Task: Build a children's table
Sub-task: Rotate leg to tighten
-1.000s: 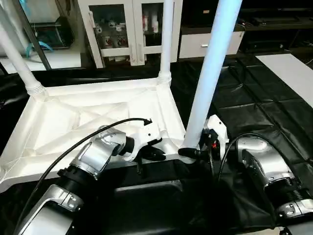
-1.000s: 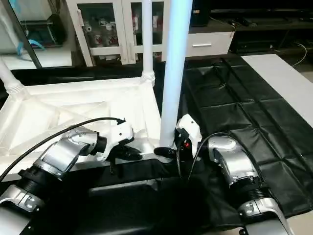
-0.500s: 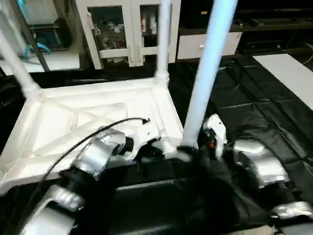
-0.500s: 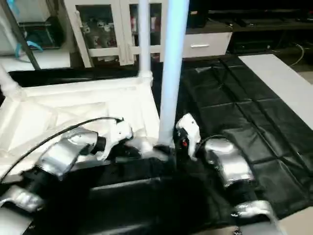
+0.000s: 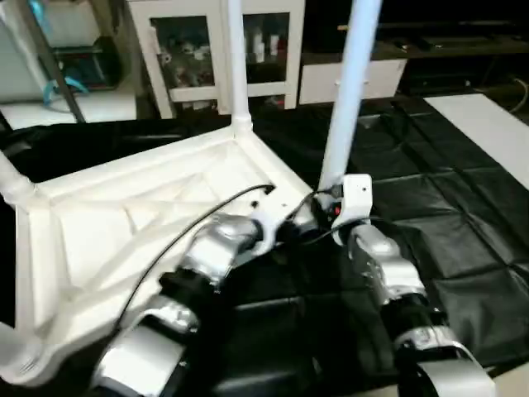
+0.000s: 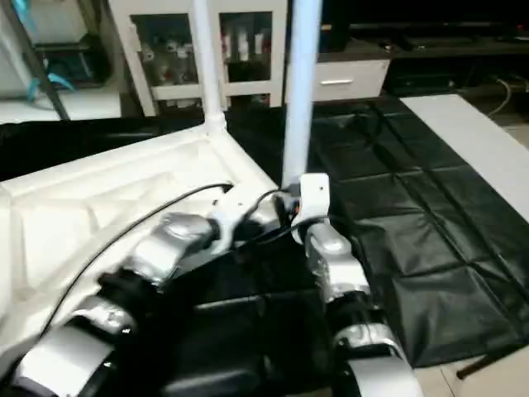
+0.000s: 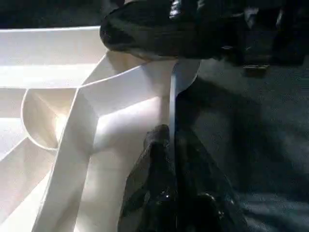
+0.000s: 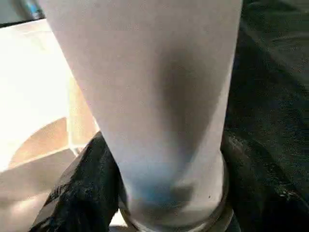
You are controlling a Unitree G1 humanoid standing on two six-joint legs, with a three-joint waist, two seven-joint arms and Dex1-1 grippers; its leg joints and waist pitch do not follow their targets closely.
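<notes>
Both head cams sit up high looking forward and down over the silver forearms, side by side, so they share the upturned table top [image 5: 124,215] and the near leg [image 6: 299,91]. Left wrist cam is jammed right against the top's corner rim, looking along its claw [image 7: 171,159]. Right wrist cam stares point-blank at that leg's base.

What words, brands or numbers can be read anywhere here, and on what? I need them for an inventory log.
No text is readable in these pictures.
White plastic rectangular table top and the white tapered tube leg held by the right tool: no visible marking.
Small items in the white glass-door cabinet: too blurred to read.
</notes>
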